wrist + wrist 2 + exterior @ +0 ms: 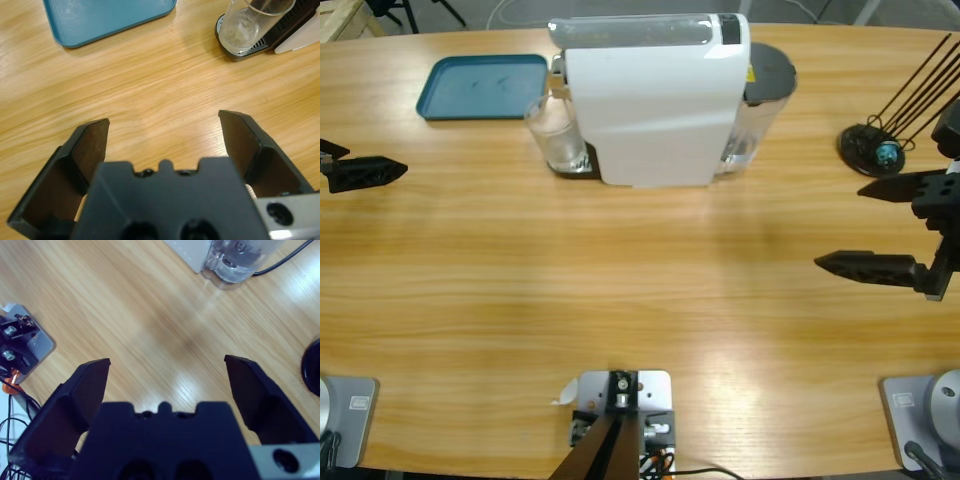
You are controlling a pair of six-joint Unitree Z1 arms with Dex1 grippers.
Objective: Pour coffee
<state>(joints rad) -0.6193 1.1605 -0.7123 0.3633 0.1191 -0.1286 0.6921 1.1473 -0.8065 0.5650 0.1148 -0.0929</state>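
Observation:
A clear glass tumbler [558, 135] stands on the black drip tray [231, 51] under the spout of the white coffee machine [650, 100]; it also shows in the left wrist view, glass tumbler [250, 25]. The coffee is out of view; the glass bottom looks colourless. My left gripper [395, 170] hangs open at the table's left edge, pointing toward the glass, left gripper [165, 132] holding nothing. My right gripper [840, 226] is open at the right side, well apart from the machine, right gripper [167, 375] holding nothing.
A blue tray [485, 85] lies at the back left, next to the glass. The machine's clear water tank [240, 260] sits on its right side. A black round base with thin rods [875, 150] stands at the far right, close behind the right gripper.

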